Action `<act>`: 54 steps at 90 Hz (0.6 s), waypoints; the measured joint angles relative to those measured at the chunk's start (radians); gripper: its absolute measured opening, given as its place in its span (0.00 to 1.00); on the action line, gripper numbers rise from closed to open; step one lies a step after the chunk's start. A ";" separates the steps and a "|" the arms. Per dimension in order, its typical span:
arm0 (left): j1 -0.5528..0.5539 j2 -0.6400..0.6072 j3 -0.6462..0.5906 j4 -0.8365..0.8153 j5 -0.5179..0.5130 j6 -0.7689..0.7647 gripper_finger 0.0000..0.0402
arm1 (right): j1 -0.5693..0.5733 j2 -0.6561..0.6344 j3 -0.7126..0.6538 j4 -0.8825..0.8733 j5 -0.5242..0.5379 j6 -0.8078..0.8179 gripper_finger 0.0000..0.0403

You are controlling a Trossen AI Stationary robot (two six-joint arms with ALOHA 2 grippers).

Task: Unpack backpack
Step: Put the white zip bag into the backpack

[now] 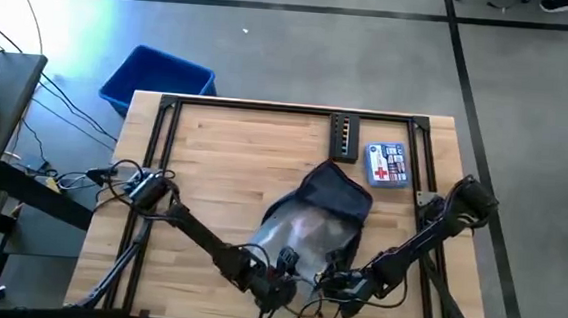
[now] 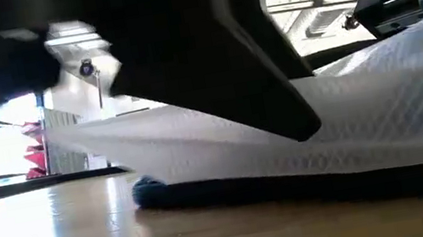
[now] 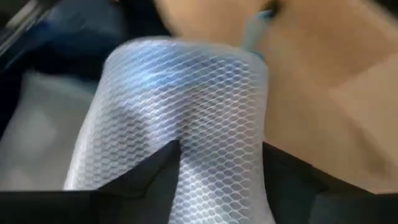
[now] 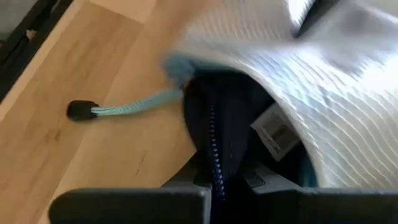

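the backpack (image 1: 336, 205) lies on the wooden counter (image 1: 233, 166), just ahead of both grippers, its open mouth turned toward them. a pale, mesh-textured outer panel of the backpack forms one side of that mouth and spreads between the two grippers. the left gripper (image 1: 281, 267) sits at the near edge of this pale material; in its wrist view the dark fingers (image 3: 149, 180) are clamped on a bunched fold of the mesh panel (image 3: 186, 112), holding it up. the right gripper (image 1: 341, 281) is just beside the left one, at the other corner of the bag's mouth; in its wrist view it pinches the navy fabric by the zipper (image 4: 214, 155). a light blue zipper pull cord (image 4: 124, 107) with a dark tip lies flat on the counter beside that gripper. beyond the backpack, farther from the grippers, a first aid kit (image 1: 386, 164) with a red cross rests on the counter, and next to it a small black device (image 1: 345, 135). off the counter's far corner on the left arm's side, a blue bin (image 1: 157, 78) stands on the floor
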 joint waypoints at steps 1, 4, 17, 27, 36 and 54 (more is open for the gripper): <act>0.003 0.002 0.000 -0.003 -0.005 -0.006 0.42 | 0.000 0.000 0.000 0.002 -0.001 0.000 0.00; 0.010 0.008 0.000 -0.011 -0.018 -0.020 0.38 | 0.000 0.000 0.000 0.006 -0.002 0.000 0.00; 0.030 0.012 -0.001 -0.017 -0.035 -0.037 0.15 | 0.001 0.000 0.000 0.014 -0.012 -0.018 0.00; 0.022 0.009 0.032 -0.060 -0.087 -0.037 0.03 | 0.001 0.000 0.000 0.011 -0.021 -0.019 0.00; 0.000 0.007 0.090 -0.115 -0.171 -0.014 0.01 | 0.002 0.000 0.000 0.010 -0.026 -0.027 0.00; -0.013 0.005 0.153 -0.075 -0.307 0.026 0.00 | 0.002 -0.001 0.000 0.023 -0.047 -0.057 0.00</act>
